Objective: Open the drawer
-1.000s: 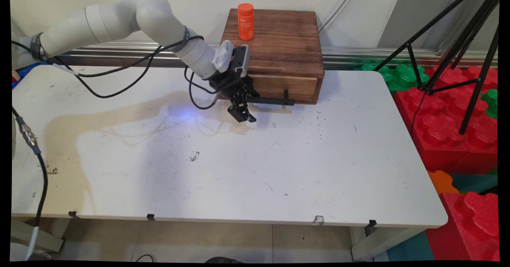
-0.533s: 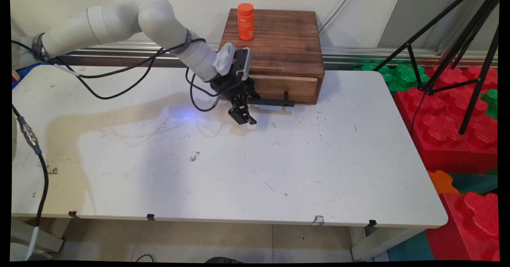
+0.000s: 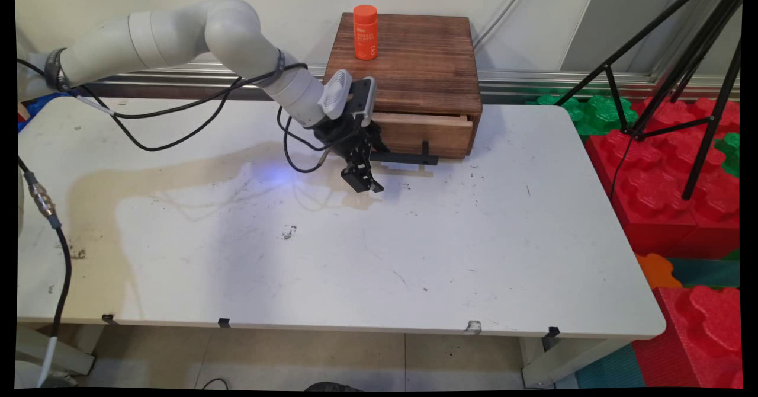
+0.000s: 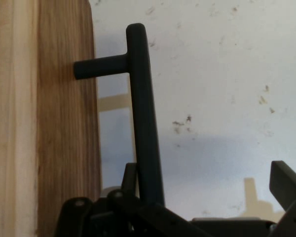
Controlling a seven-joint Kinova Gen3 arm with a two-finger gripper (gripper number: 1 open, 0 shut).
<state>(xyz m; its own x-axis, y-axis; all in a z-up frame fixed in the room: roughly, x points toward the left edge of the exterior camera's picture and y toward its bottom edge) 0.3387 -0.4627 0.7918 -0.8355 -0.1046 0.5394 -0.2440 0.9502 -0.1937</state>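
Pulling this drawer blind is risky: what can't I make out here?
Inside of the drawer: main view, covered by the wooden box top.
Left post of the handle: main view, behind the gripper.
Near end of the handle: hand view, behind the gripper's linkage.
Label text on the orange bottle: main view, too small.

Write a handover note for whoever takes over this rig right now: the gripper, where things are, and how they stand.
Gripper: open, low over the white table at the left end of the drawer's black bar handle. The bar runs in beside one finger, and the other finger stands well clear of it.
Drawer: out by a narrow gap from the wooden box, with a pale strip of its top edge showing.
Orange bottle: upright on the box's top, at the back left corner, apart from the gripper.
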